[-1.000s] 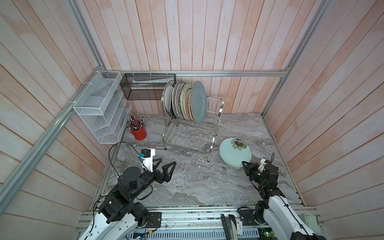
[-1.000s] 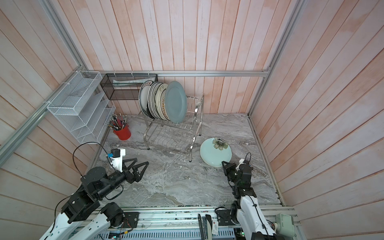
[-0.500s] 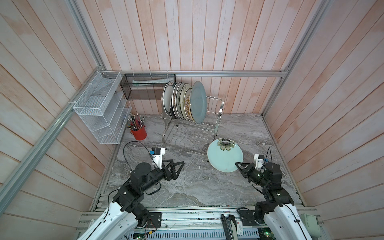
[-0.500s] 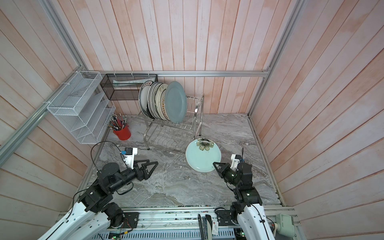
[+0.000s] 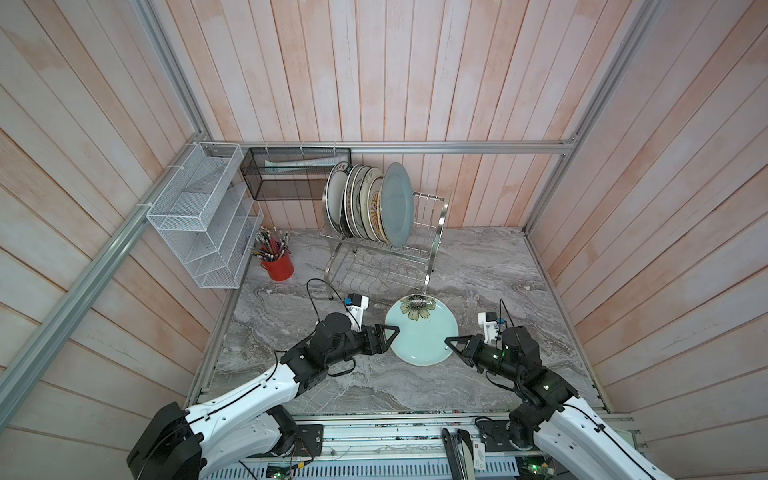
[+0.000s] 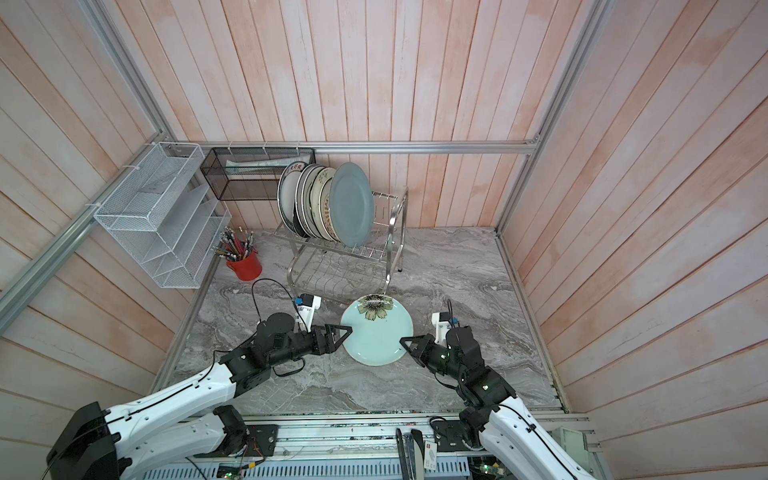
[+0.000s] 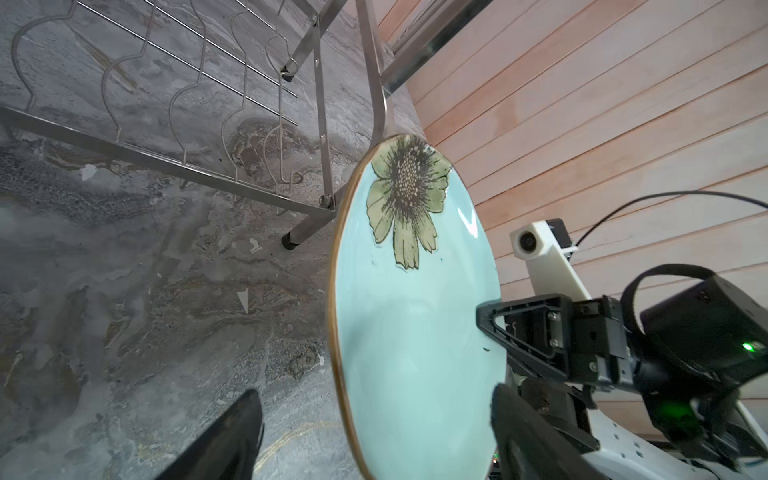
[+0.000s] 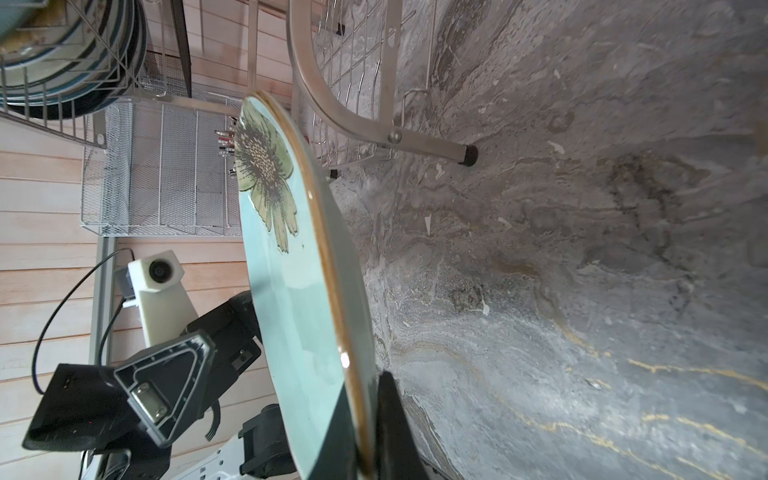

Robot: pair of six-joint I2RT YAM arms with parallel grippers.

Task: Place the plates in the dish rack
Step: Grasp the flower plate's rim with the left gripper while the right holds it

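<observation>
R claw (image 5: 449, 341) is clenching on the teal plate (image 5: 419, 336), pinching its rim at lower ctr of both top views. In the right wrist view the rim is sitting tight btwn the dark fingers (image 8: 395, 436). L claw (image 5: 392, 334) is standing spread at the plate's other rim. In the left wrist view its fingers (image 7: 232, 440) are flanking the edge wide apart, w/ a gap showing on the plate's back side, gripping nothing.

Grey marble table (image 5: 490, 270) is filling the lower middle of the frame. At upper left the white mesh organiser (image 5: 203, 216) is hanging on the side wall. At ctr, toward the back of the table, the dish rack (image 5: 374, 270) is standing w/ a row of plates (image 5: 361, 203) on edge in its upper tier. They are packed to the left end, the grey-blue plate (image 5: 397, 203) facing front. Just left of them the black mesh basket (image 5: 291, 178) is hanging on the back wall.

That teal plate is tilting, held off the table, flower end toward the rack's front right leg; touching or not, can't tell. Left of the rack the red cup (image 5: 277, 266) is sitting near the organiser.
</observation>
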